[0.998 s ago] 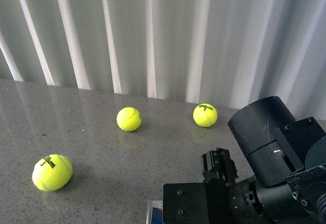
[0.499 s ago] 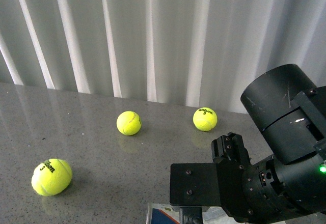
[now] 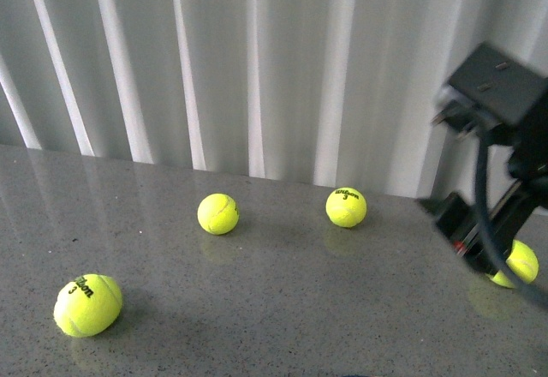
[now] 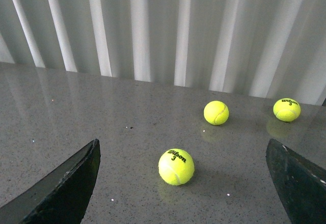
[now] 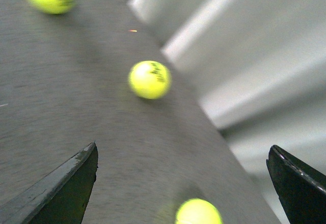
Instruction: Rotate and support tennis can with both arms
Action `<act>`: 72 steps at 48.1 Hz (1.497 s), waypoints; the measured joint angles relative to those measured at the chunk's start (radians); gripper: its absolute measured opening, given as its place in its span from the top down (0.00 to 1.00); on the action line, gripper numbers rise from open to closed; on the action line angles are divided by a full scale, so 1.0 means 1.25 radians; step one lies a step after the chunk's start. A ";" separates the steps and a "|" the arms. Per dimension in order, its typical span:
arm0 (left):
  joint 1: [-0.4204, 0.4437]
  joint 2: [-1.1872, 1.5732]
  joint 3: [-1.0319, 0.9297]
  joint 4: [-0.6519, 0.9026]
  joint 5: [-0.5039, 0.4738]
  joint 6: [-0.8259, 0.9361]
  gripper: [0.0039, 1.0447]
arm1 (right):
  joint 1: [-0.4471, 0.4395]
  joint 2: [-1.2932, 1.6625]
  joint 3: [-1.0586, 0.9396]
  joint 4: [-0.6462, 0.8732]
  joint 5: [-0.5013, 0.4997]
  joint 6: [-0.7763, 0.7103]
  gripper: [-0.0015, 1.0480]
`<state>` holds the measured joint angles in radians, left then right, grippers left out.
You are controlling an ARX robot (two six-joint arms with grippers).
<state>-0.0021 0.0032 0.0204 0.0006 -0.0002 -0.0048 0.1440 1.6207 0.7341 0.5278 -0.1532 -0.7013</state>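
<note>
The tennis can is out of view in every frame. My right arm (image 3: 494, 94) hangs blurred at the far right of the front view, raised above the table. In the right wrist view my right gripper (image 5: 182, 146) is open, nothing between its black fingers (image 5: 61, 183); below it is grey tabletop with a yellow ball (image 5: 198, 213). My left gripper (image 4: 182, 142) is also open and empty, its fingers (image 4: 66, 188) spread wide either side of a yellow Wilson ball (image 4: 176, 166) lying on the table beyond them.
Several loose yellow tennis balls lie on the grey speckled table (image 3: 274, 308): one near left (image 3: 88, 304), two further back (image 3: 218, 213) (image 3: 346, 206), one behind the right arm (image 3: 514, 263). A white pleated curtain (image 3: 257, 60) closes the far edge.
The right arm has swung up and to the right, out of the lower front view, uncovering a ball at the right. The labelled corner at the bottom edge no longer shows.
</note>
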 joint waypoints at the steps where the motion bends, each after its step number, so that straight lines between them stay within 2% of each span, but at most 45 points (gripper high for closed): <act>1: 0.000 0.000 0.000 0.000 0.000 0.000 0.06 | -0.015 -0.005 -0.011 0.032 0.025 0.028 0.07; 8: 0.000 0.000 0.000 0.000 0.000 0.000 0.06 | -0.094 -0.057 -0.084 0.176 0.120 0.157 0.07; 17: 0.000 0.000 0.000 0.000 0.000 0.000 0.06 | -0.147 -0.137 -0.191 0.287 0.196 0.317 0.07; 20: 0.000 0.000 0.000 0.000 0.000 0.000 0.06 | -0.156 -0.155 -0.227 0.315 0.193 0.365 0.07; 22: 0.000 0.000 0.000 0.000 0.000 0.000 0.06 | -0.166 -0.166 -0.253 0.347 0.148 0.397 0.12; 24: 0.000 0.000 0.000 0.000 0.000 0.000 0.06 | -0.173 -0.198 -0.309 0.394 0.082 0.468 0.22; 26: 0.000 0.000 0.000 0.000 0.000 0.000 0.06 | -0.172 -0.233 -0.353 0.402 0.074 0.500 0.30; 31: 0.000 0.000 0.000 0.000 0.000 0.000 0.06 | -0.161 -0.292 -0.412 0.394 0.084 0.530 0.47; 33: 0.000 0.000 0.000 0.000 0.000 0.000 0.06 | -0.139 -0.321 -0.430 0.384 0.120 0.539 0.55; 36: 0.000 0.000 0.000 0.000 0.000 0.000 0.06 | -0.120 -0.332 -0.467 0.422 0.119 0.545 0.69; 42: 0.000 0.000 0.000 0.000 0.000 0.000 0.06 | -0.117 -0.409 -0.517 0.377 0.122 0.547 0.96; 72: 0.000 0.000 0.000 0.000 0.000 0.000 0.06 | -0.117 -0.838 -0.584 0.027 0.122 0.552 0.97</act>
<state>-0.0021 0.0032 0.0204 0.0006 -0.0002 -0.0051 -0.0021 0.5732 0.0044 0.5617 -0.0006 -0.0113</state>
